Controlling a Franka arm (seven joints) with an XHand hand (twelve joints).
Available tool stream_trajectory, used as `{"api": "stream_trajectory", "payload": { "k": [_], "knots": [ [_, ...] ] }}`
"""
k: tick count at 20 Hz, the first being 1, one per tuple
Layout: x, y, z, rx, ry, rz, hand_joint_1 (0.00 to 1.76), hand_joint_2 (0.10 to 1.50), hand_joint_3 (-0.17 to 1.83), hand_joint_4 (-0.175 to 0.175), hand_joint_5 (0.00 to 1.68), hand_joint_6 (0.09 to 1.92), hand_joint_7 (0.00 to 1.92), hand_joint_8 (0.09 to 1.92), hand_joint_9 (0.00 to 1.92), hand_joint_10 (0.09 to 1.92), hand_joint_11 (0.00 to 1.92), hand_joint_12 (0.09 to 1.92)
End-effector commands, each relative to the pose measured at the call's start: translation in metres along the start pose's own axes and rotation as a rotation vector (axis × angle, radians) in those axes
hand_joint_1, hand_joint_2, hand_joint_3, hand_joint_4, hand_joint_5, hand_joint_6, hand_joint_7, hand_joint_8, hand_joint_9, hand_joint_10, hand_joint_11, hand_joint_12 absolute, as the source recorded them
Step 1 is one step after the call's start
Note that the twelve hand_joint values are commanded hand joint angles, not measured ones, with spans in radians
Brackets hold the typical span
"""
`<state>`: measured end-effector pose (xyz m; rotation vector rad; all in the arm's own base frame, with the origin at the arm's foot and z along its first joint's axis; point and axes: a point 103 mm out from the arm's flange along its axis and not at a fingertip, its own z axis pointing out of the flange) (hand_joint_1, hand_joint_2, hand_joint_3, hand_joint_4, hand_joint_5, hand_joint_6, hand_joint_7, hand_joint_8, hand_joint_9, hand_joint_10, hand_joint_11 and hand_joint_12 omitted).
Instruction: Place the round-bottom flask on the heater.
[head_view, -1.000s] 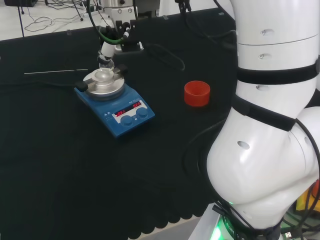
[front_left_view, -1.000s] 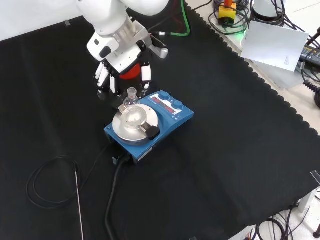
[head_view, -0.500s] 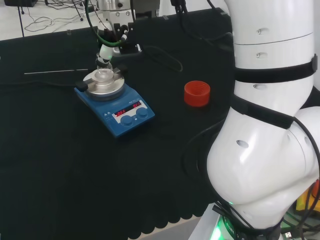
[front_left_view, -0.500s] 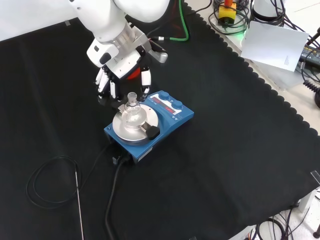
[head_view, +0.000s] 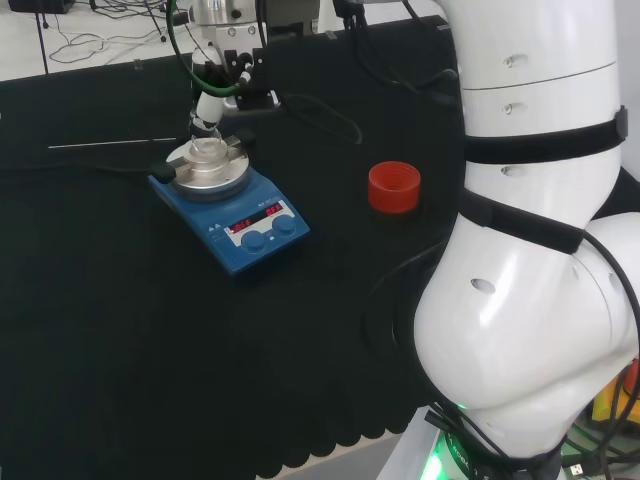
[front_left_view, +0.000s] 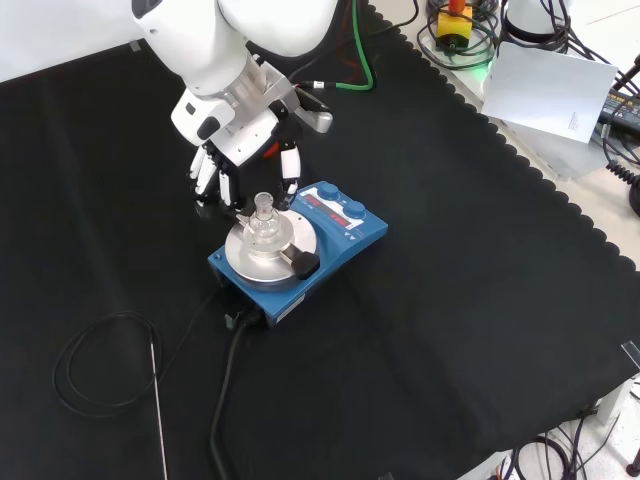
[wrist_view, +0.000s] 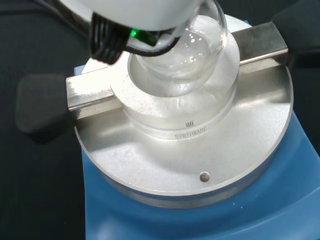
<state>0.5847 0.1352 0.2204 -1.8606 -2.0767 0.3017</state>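
Note:
A clear round-bottom flask (head_view: 205, 148) (front_left_view: 265, 228) stands upright with its bulb (wrist_view: 185, 55) in the well of the round metal block on the blue heater (head_view: 240, 215) (front_left_view: 345, 235) (wrist_view: 200, 220). My hand (head_view: 208, 103) (front_left_view: 245, 160) hangs right above and behind the flask, fingers pointing down, and closes on its neck. A blurred white part of the hand (wrist_view: 135, 12) covers the neck in the wrist view. The bulb looks empty.
A red ribbed ring stand (head_view: 393, 186) sits on the cloth to the heater's right in the head view. A thin metal rod (head_view: 110, 146) (front_left_view: 158, 410) and the heater's black cable (front_left_view: 225, 400) lie nearby. The arm's white links (head_view: 540, 250) stand at the right.
The hand and the flask have come down a little together. The flask is upright, with its bulb settled in the block's well.

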Motion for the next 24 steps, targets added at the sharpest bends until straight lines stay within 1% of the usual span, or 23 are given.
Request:
{"api": "stream_trajectory", "payload": {
  "k": [1,3,4,5,6,7,9,10,13,16,19,24],
  "knots": [
    [-0.003,0.0,0.0,0.02,0.021,-0.005,1.13,0.66,0.78,0.012,1.14,0.96,0.36,0.7,0.57,0.63,0.45,1.31],
    [-0.001,0.0,-0.001,0.021,0.028,-0.012,1.09,0.76,0.59,0.098,1.1,0.94,0.34,0.71,0.54,0.64,0.44,1.32],
    [-0.002,0.0,0.0,0.023,0.024,-0.017,1.05,0.75,0.56,0.051,1.04,0.9,0.33,0.71,0.53,0.65,0.43,1.31],
    [-0.003,-0.001,0.001,0.025,0.025,-0.022,1.01,0.71,0.58,0.003,0.96,0.88,0.31,0.71,0.52,0.65,0.42,1.32],
    [-0.005,-0.001,0.001,0.032,0.028,-0.03,0.98,0.67,0.61,-0.024,0.88,0.87,0.27,0.71,0.49,0.66,0.4,1.32],
    [-0.007,-0.001,0.001,0.033,0.028,-0.031,0.95,0.63,0.63,-0.036,0.81,0.86,0.24,0.71,0.46,0.67,0.38,1.33],
    [-0.007,-0.002,0.001,0.04,0.026,-0.034,0.88,0.6,0.61,-0.041,0.66,0.84,0.18,0.71,0.41,0.68,0.31,1.35],
    [-0.007,-0.002,0.0,0.044,0.021,-0.034,0.86,0.59,0.6,-0.041,0.61,0.83,0.17,0.71,0.39,0.69,0.29,1.36],
    [-0.005,-0.004,-0.002,0.051,0.01,-0.034,0.84,0.58,0.59,-0.041,0.56,0.82,0.15,0.71,0.38,0.7,0.27,1.37],
    [-0.006,-0.01,-0.007,0.033,0.01,-0.032,0.77,0.59,0.52,-0.039,0.45,0.7,0.11,0.7,0.33,0.71,0.21,1.38],
    [-0.01,-0.022,-0.013,0.006,0.01,-0.019,0.75,0.59,0.48,-0.039,0.41,0.63,0.1,0.69,0.32,0.72,0.19,1.38],
    [-0.018,-0.049,-0.022,-0.038,0.013,-0.003,0.74,0.6,0.45,-0.038,0.4,0.57,0.1,0.69,0.31,0.72,0.19,1.38]
  ]
}}
